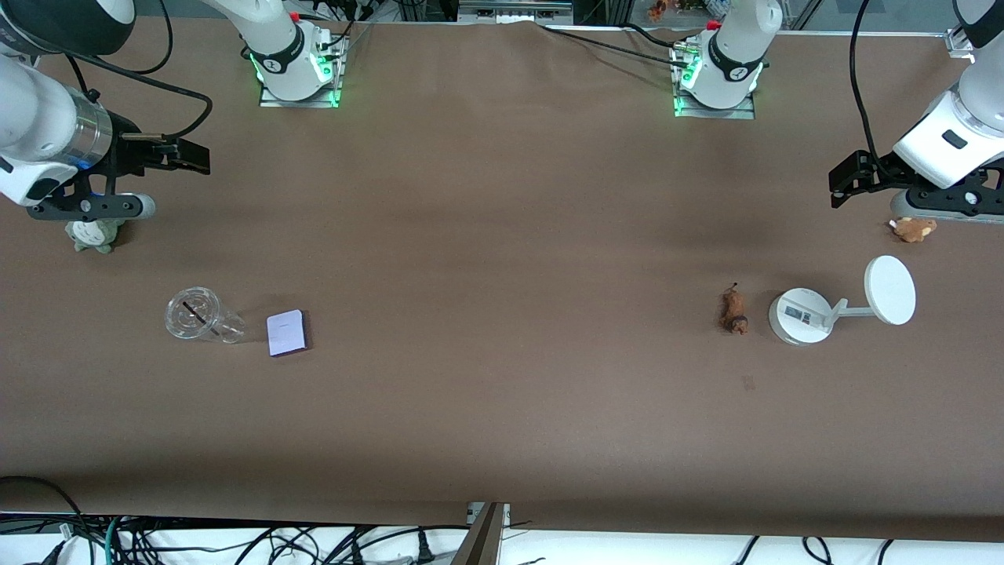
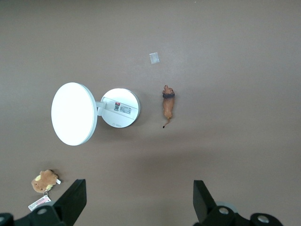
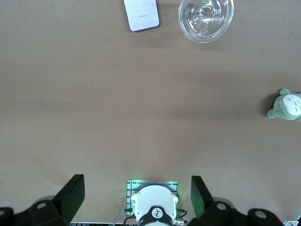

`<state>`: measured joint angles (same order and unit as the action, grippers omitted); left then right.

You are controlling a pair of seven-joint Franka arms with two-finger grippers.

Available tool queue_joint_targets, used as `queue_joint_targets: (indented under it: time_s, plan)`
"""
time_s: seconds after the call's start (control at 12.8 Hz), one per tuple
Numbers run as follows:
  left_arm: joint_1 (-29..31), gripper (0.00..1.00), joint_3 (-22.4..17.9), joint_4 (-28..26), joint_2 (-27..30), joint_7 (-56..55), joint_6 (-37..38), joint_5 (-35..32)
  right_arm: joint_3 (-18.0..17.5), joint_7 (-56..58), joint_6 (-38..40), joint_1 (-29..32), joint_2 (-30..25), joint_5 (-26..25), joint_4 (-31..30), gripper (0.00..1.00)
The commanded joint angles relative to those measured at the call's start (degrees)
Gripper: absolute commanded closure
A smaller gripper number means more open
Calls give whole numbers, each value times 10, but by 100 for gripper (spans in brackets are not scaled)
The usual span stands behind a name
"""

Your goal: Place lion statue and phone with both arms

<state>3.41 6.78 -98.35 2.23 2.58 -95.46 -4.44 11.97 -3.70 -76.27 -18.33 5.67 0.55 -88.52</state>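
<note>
The lion statue (image 1: 734,311) is a tiny orange-brown figurine lying on the brown table toward the left arm's end, beside a white stand; it also shows in the left wrist view (image 2: 168,104). The phone (image 1: 285,333), a pale lavender rectangle, lies flat toward the right arm's end, beside a clear cup; it also shows in the right wrist view (image 3: 141,14). My left gripper (image 1: 843,184) (image 2: 138,197) is open and empty, up over the table near a brown plush. My right gripper (image 1: 192,157) (image 3: 137,193) is open and empty, up over the table near a grey-green plush.
A clear plastic cup (image 1: 194,315) (image 3: 206,13) stands beside the phone. A grey-green plush (image 1: 94,234) (image 3: 287,105) sits below the right wrist. A white stand (image 1: 800,315) (image 2: 121,108) with a disc (image 1: 890,289) and a brown tagged plush (image 1: 914,228) (image 2: 44,181) lie near the lion.
</note>
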Motion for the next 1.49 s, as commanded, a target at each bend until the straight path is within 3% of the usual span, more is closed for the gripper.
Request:
queue_joint_targets:
  time_s: [0.0,0.08,0.16,0.47,1.41]
  plan:
    - [2,0,0,2,1,1,1,3,-91,-6,10,94,-11,-7,-2,0]
    - [1,0,0,2,1,1,1,3,-132,-6,9,138,-15,-7,-2,0]
    - [2,0,0,2,1,1,1,3,-145,-6,7,153,-24,-7,-9,0]
    - [2,0,-1,2,1,1,1,3,-146,6,-59,171,-79,-5,-82,0]
    - [3,0,0,2,0,1,1,3,-139,3,-58,151,-53,-6,-46,0]
